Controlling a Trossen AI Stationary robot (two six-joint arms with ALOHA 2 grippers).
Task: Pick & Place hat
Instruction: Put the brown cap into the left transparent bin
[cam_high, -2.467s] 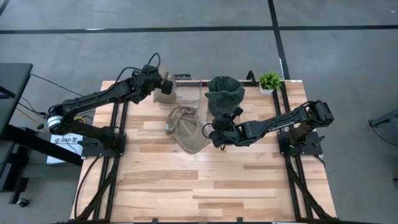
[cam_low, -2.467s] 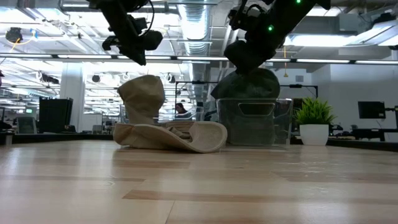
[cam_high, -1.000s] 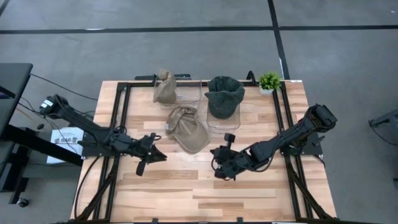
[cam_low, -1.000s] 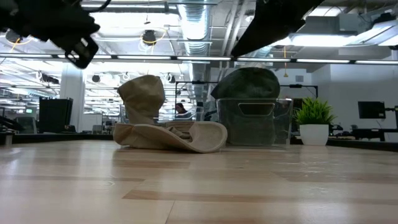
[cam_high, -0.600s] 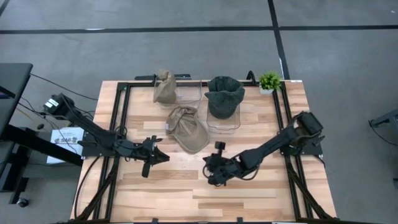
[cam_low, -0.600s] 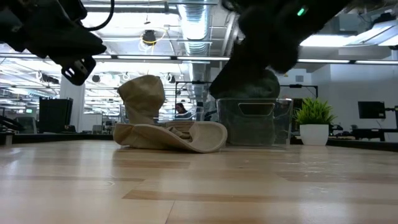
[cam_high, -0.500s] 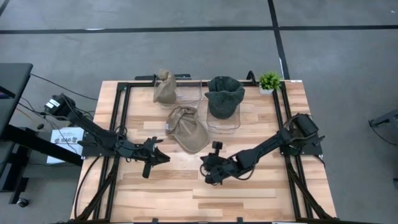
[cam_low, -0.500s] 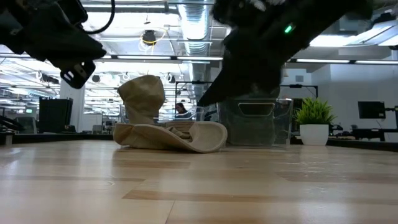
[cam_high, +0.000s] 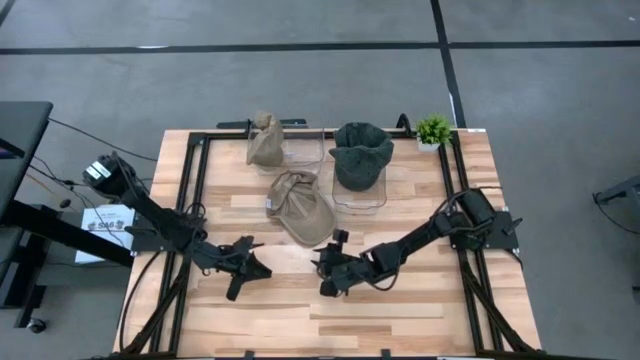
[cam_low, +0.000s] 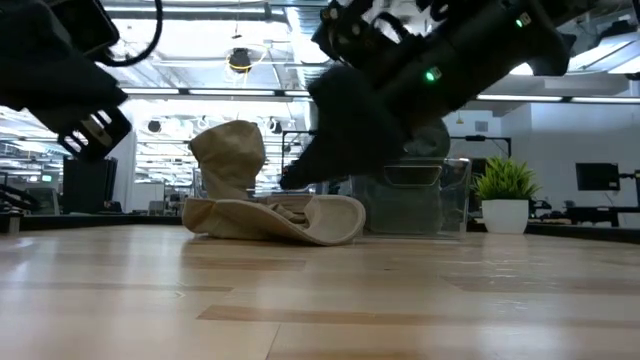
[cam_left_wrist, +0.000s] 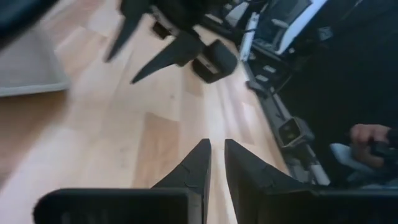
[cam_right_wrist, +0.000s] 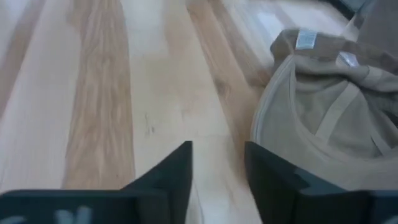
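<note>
A tan hat (cam_high: 300, 205) lies upside down in the middle of the table, its hollow inside (cam_right_wrist: 329, 118) facing up. A second tan hat (cam_high: 265, 140) stands at the far edge. A dark green hat (cam_high: 360, 150) sits on a clear bin (cam_high: 372, 195). My right gripper (cam_high: 318, 275) hangs low over the wood just near-side of the upturned hat, open, nothing between its fingers (cam_right_wrist: 180, 165). My left gripper (cam_high: 260, 271) is to its left, pointing at it, with its fingers (cam_left_wrist: 200, 163) almost together and holding nothing.
A small potted plant (cam_high: 433, 130) stands at the far right corner. Black frame rails (cam_high: 195, 200) run along both sides of the table. The near half of the wooden table (cam_high: 400, 320) is bare boards.
My right gripper has come down from high above the bin side and swung toward the table's left, ending low beside the upturned tan hat. My left gripper has sunk and moved a long way toward the near edge. The hats have stayed where they were.
</note>
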